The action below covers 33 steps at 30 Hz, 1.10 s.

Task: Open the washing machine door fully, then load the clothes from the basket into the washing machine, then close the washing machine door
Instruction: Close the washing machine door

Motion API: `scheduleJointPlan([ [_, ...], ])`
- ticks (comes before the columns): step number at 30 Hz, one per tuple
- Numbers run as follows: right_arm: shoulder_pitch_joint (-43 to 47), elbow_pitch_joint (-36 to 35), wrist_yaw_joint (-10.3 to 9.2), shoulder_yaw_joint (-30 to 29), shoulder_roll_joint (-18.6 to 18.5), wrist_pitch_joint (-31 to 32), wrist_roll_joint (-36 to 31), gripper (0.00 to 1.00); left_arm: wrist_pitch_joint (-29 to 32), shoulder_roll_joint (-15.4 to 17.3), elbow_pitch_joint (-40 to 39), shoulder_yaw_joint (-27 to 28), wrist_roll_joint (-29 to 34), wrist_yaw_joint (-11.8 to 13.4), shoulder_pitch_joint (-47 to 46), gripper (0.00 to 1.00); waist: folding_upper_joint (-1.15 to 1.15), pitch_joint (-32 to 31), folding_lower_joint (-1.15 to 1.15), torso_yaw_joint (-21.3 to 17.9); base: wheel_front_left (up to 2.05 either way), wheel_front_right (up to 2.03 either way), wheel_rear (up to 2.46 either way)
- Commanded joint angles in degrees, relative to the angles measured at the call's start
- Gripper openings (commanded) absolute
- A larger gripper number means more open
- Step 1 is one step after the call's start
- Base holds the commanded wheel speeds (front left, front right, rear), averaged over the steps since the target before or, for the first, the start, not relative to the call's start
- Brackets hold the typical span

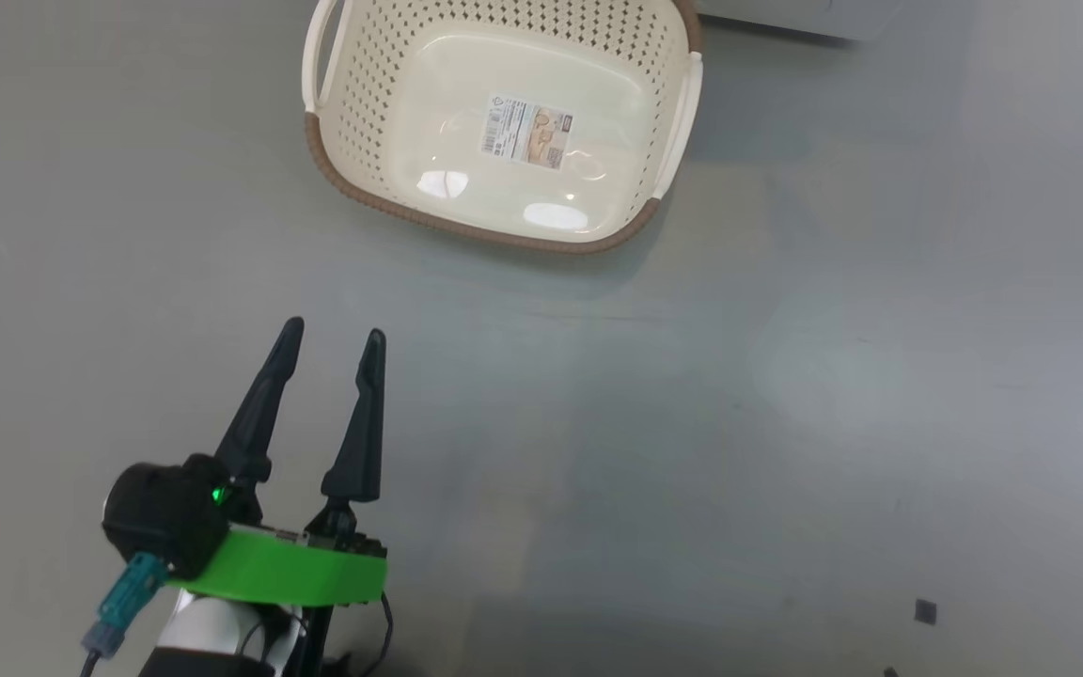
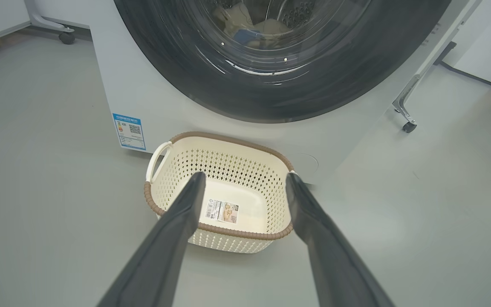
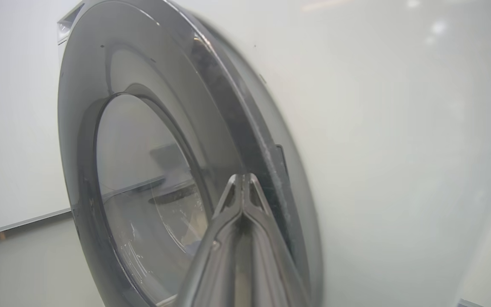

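Basket [image 1: 363, 94] sits empty on the floor [image 1: 786, 423], clothes [image 2: 245, 30] are behind the washing machine door [image 3: 143, 128], so probably just latching remains: right gripper [image 3: 243, 177] pinched closed at its rim, left gripper [image 1: 333, 331] open.

A smooth grey floor [image 1: 786, 423] is stretching across the room, catching pale, blurry patches of light [image 1: 842, 376]. A small dark square mark [image 1: 924, 612] is lying on it. In the left wrist view, a grey metal stand leg [image 2: 416, 81] is resting on a black caster [image 2: 409, 126] at the right, and a second caster [image 2: 67, 37] is sitting at the upper left. A white wall [image 3: 11, 128] is rising behind.
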Motion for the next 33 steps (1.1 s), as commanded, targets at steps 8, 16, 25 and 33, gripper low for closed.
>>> scheduleJointPlan([
  [8, 9.08, -6.74, -0.22, 1.08, 2.78, 0.1, 0.68, 0.39, -0.55, 0.77, 1.06, 5.3, -0.43, 0.02, -0.48, 1.0, 0.0, -5.47, 0.0, -5.53, 0.0, 0.0, 0.0],
  [16, 18.09, -10.82, -0.22, 1.54, 2.96, 0.1, 0.13, 1.0, -0.55, -0.25, 4.5, 6.45, -1.72, 0.02, 1.31, 1.0, 0.0, -12.92, 0.0, -8.86, 0.0, 0.0, 0.0],
  [25, 30.66, -14.93, -0.22, 1.11, 2.08, 0.1, -0.44, 1.0, -0.55, -1.1, 6.2, 8.24, -2.02, 0.02, 5.26, 1.0, 0.0, -21.0, 0.0, -10.49, 0.0, 0.0, 0.0],
  [33, 41.28, -17.96, -0.22, -0.58, 2.76, 0.1, 1.2, 1.0, -0.55, -1.71, 6.04, 9.2, -1.58, 0.02, 8.95, 1.0, 0.0, -26.09, 0.0, -11.74, 0.0, 0.0, 0.0],
])
